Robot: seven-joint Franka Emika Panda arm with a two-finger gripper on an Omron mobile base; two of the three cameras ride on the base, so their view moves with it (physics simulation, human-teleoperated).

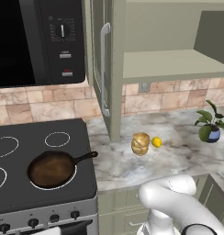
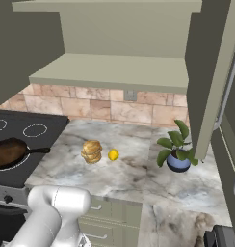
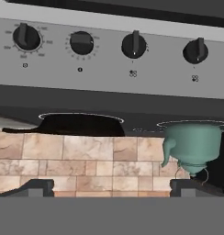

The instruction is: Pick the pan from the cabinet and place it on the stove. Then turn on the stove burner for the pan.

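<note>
The dark pan (image 1: 52, 168) sits on the black stove (image 1: 40, 129), on a large white-ring stove burner (image 1: 73, 176) at the front right, with its handle pointing right toward the counter. It also shows in the right base view as the pan (image 2: 8, 152). The cabinet (image 1: 173, 64) above the counter stands open, its shelf bare. My gripper (image 3: 116, 188) is open, its fingertips (image 3: 40, 186) wide apart with nothing between them. It faces the stove's silver front strip with several black knobs (image 3: 133, 45). The hand view is upside down, so the pan (image 3: 81, 125) hangs from the top.
A teal kettle (image 3: 192, 144) stands on the burner beside the pan. A black microwave (image 1: 36, 41) hangs over the stove. On the marble counter (image 1: 132, 170) lie a tan roll-like lump (image 1: 140, 143), a lemon (image 1: 156, 142) and a potted plant (image 1: 210, 125).
</note>
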